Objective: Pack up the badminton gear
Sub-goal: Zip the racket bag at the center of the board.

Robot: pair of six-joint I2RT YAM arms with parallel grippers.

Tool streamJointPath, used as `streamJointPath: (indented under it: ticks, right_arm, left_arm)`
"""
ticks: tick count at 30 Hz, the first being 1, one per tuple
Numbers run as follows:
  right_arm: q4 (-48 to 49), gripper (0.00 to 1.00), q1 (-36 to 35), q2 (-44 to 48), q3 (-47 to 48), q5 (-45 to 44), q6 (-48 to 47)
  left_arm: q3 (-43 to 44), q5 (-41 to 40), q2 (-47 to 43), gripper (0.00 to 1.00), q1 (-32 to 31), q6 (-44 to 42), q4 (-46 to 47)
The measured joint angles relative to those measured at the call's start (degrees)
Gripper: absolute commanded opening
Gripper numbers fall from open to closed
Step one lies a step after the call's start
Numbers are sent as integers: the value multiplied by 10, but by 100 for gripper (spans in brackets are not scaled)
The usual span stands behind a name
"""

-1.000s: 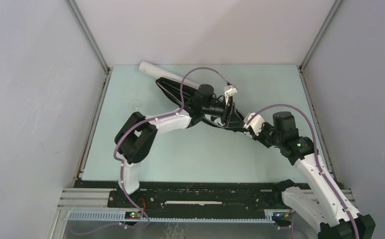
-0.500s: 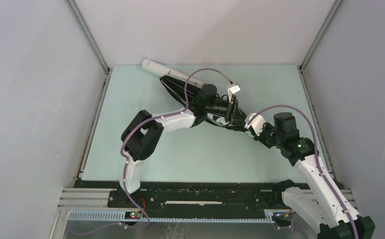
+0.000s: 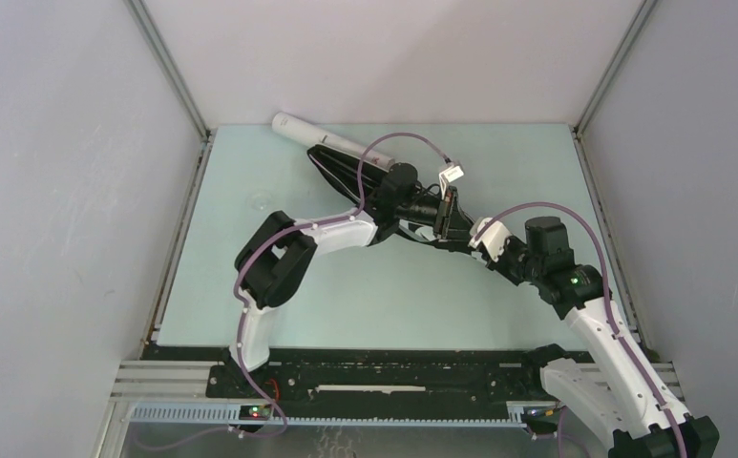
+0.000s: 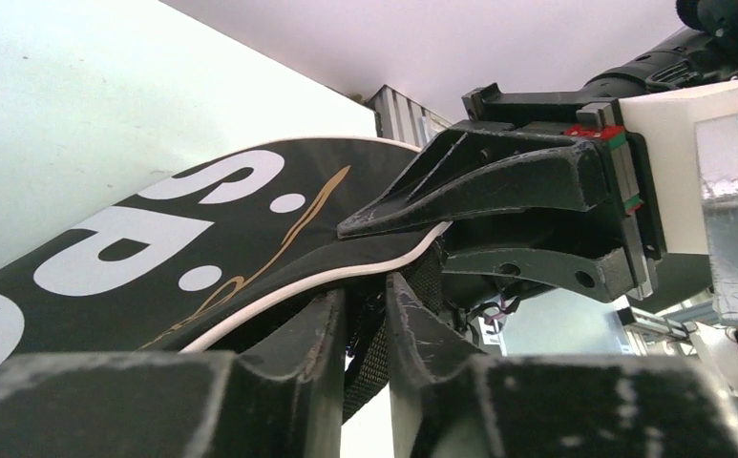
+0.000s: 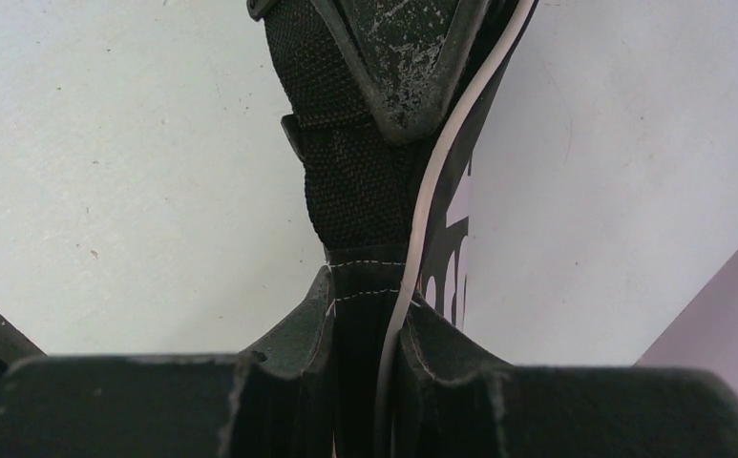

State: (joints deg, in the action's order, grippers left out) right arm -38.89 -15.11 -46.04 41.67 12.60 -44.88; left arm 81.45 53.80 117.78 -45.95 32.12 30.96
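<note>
The black bag (image 3: 346, 172) with white lettering (image 4: 126, 258) and white piping lies slantwise at the back of the table. Its narrow end is lifted between both grippers. My right gripper (image 5: 369, 301) is shut on that end, pinching the piped edge and the webbing (image 5: 355, 181). My left gripper (image 4: 367, 296) faces it from the other side, its fingers (image 4: 319, 329) closed narrowly on the black webbing strap (image 4: 374, 358) under the bag's edge. In the top view the left gripper (image 3: 448, 212) and the right gripper (image 3: 467, 239) almost touch. A long white tube (image 3: 317, 136) lies just behind the bag.
The pale green table (image 3: 250, 277) is walled by grey panels on three sides. A metal rail (image 3: 365, 386) with the arm bases runs along the near edge. A purple cable (image 3: 403, 138) loops over the left arm.
The left arm has stretched a little further right toward the right gripper, and its jaws have closed in on the strap. The tube and bag shifted slightly. The right arm stayed put.
</note>
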Motion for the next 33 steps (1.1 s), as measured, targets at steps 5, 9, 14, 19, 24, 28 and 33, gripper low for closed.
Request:
streamJointPath:
  ticks: [5,9,14,19,24,28,33]
  right_arm:
    - [-2,0,0,0,0,-1,0]
    - [-3,0,1,1,0,-3,0]
    - [-4,0,4,2,0,-2,-2]
    - [-3,0,9,4,0,2,-8]
    - [-1,0,17,5,0,9,-12]
    - [-1,0,19,4,0,13,-13]
    - [-1,0,24,3,0,19,-16]
  left_arm:
    - [0,7,0,0,0,1,5]
    - [0,9,0,0,0,1,6]
    - [0,3,-3,0,0,-2,-9]
    - [-1,-8,-17,0,4,-22,-45]
    - [-2,-10,-24,0,5,-28,-63]
    - [-13,-9,-31,0,7,-29,-63]
    - [-27,-9,-40,0,8,-32,-61]
